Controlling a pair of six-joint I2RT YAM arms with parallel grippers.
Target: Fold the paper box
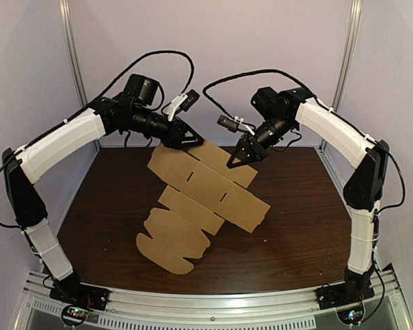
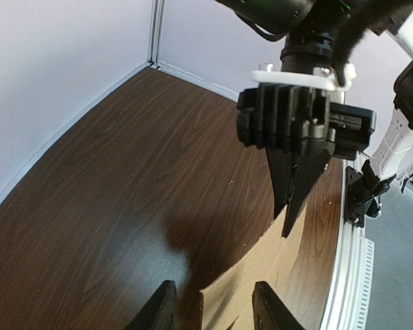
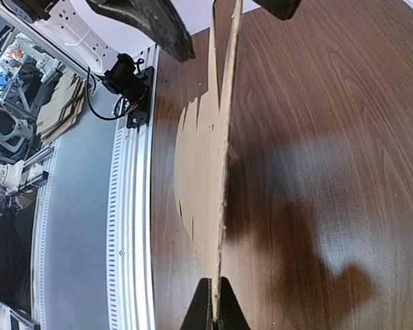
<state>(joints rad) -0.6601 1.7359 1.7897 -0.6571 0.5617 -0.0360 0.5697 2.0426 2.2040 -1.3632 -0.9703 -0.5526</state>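
Observation:
A flat brown cardboard box blank (image 1: 206, 189) hangs tilted above the dark wooden table (image 1: 296, 240), its rounded flaps lowest near the front left. My right gripper (image 1: 233, 163) is shut on its upper edge; the right wrist view shows the sheet (image 3: 219, 172) edge-on, running away from the pinched fingertips (image 3: 216, 302). My left gripper (image 1: 196, 142) is open at the sheet's top corner. In the left wrist view its two fingers (image 2: 162, 309) straddle the cardboard corner (image 2: 261, 275) without closing on it, and the right gripper (image 2: 292, 206) faces it just beyond.
An aluminium rail (image 1: 213, 302) runs along the table's near edge with both arm bases on it. Pale walls and frame posts (image 1: 72, 48) close in the back and sides. A stack of more cardboard blanks (image 3: 55, 103) lies off the table.

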